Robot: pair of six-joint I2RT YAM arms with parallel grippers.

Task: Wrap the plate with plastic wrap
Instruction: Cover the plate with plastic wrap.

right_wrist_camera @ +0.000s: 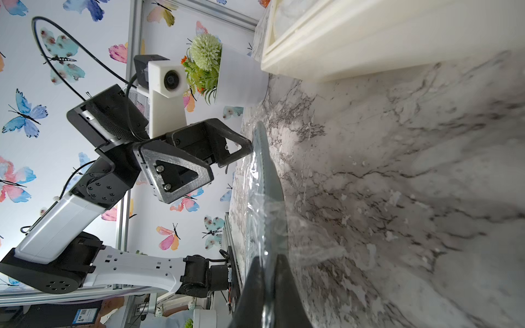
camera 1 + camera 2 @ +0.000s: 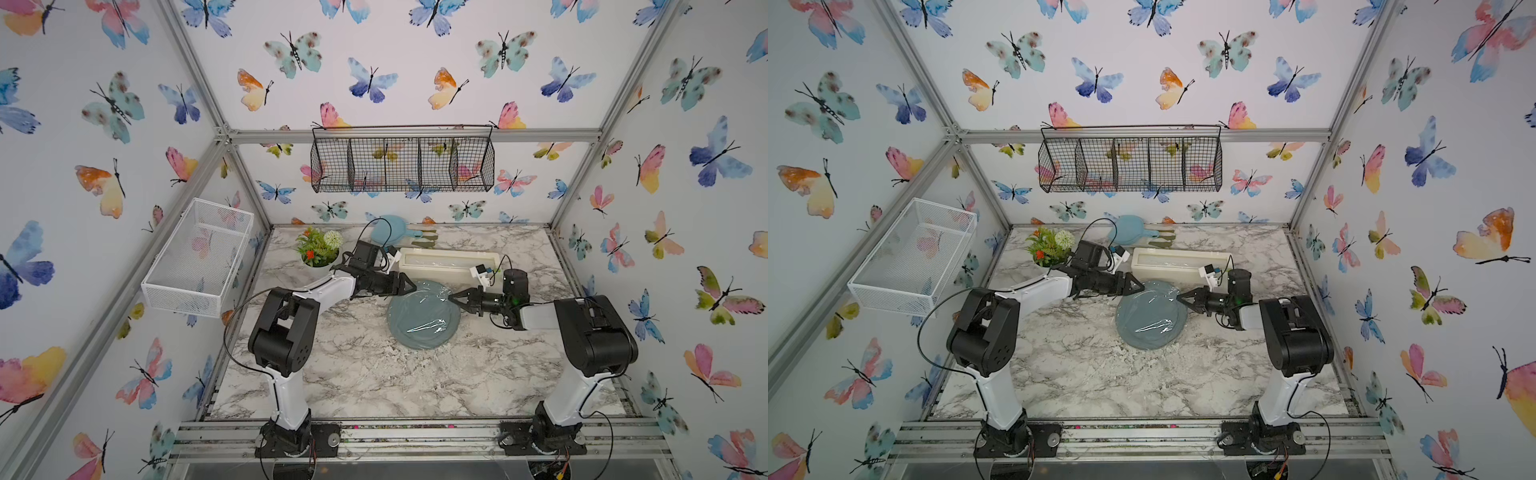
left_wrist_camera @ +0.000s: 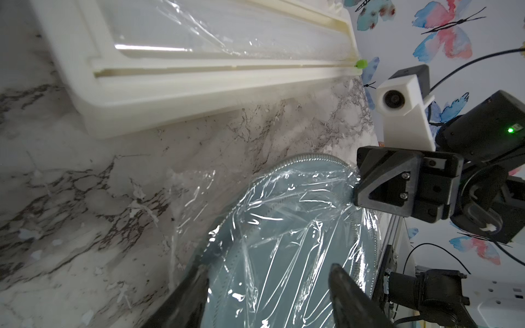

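The grey-blue plate (image 2: pixel 415 330) (image 2: pixel 1144 332) lies on the marble table with wrinkled plastic wrap (image 2: pixel 430 301) (image 3: pixel 284 215) draped over it. The film's loose edge trails onto the table on the left arm's side. My right gripper (image 2: pixel 451 298) (image 1: pixel 268 258) is shut on the plate's (image 1: pixel 270 181) right rim, pinching film and rim together. My left gripper (image 2: pixel 409 286) (image 3: pixel 268 272) is open at the plate's far left edge, its fingers spread over the wrapped surface. The cream dispenser box (image 2: pixel 446 266) (image 3: pixel 199 71) lies behind the plate, its green slider (image 3: pixel 446 64) at one end.
A white pot of fake flowers (image 2: pixel 318 249) and a light-blue round board with a handle (image 2: pixel 388 230) stand at the back. A white mesh basket (image 2: pixel 199 257) hangs on the left wall. A black wire basket (image 2: pixel 403 164) hangs on the back wall.
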